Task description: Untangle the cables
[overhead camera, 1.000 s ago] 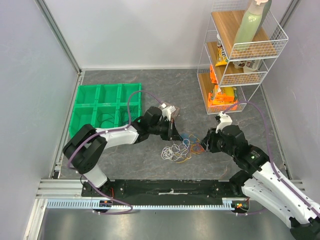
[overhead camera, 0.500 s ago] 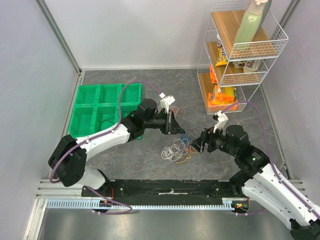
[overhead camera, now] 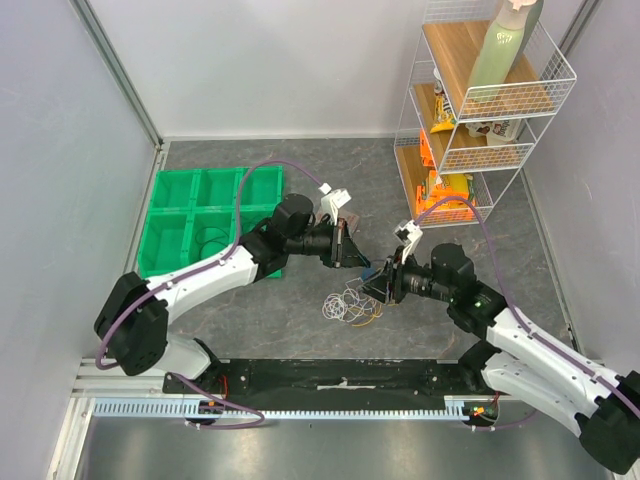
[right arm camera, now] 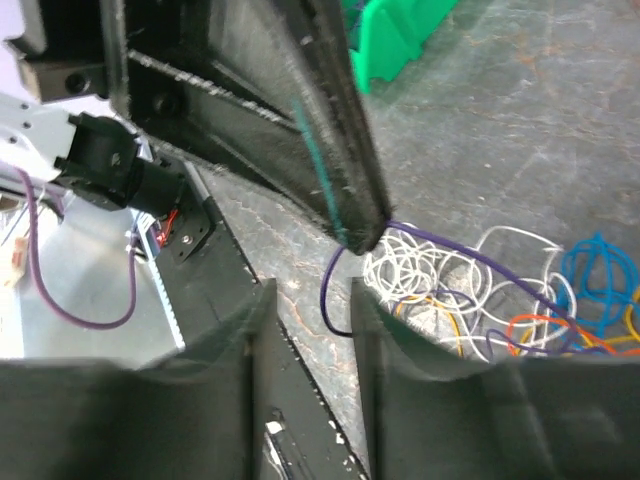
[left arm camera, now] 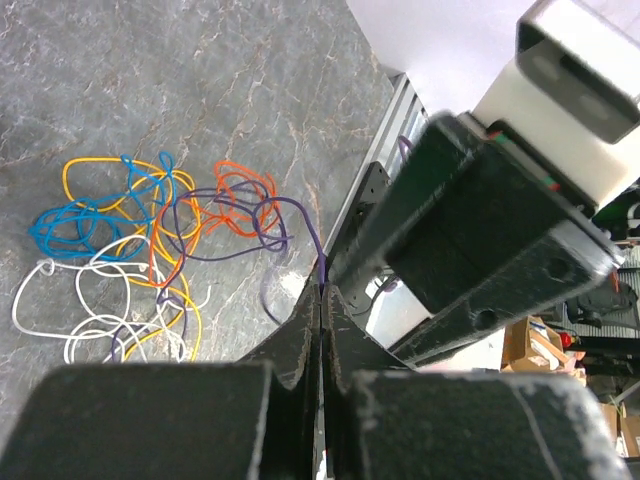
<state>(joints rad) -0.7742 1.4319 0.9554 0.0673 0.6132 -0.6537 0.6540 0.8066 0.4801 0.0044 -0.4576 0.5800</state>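
One purple cable (left arm camera: 297,213) runs up from the tangled cables (overhead camera: 350,303), pinched by the left gripper (left arm camera: 320,297); the right gripper (right arm camera: 305,310) stands spread beside its hanging loop.

Straddles, with parted right pincer (right arm camera: 310,300), thin dark purple wire loop (right arm camera: 328,290) pinched in shut left pincer (right arm camera: 365,235), beside tangled coloured cables (right arm camera: 450,290).

Bench (overhead camera: 330,170): grey, marbled, one flat surface.
Left side: green tray (overhead camera: 200,207) of square compartments, flat on the bench.
Right rear: wire rack (overhead camera: 455,50) standing on it, shelves stocked.
Front centre: cables (overhead camera: 350,303) — yellow, white, blue, orange and purple loops heaped together.
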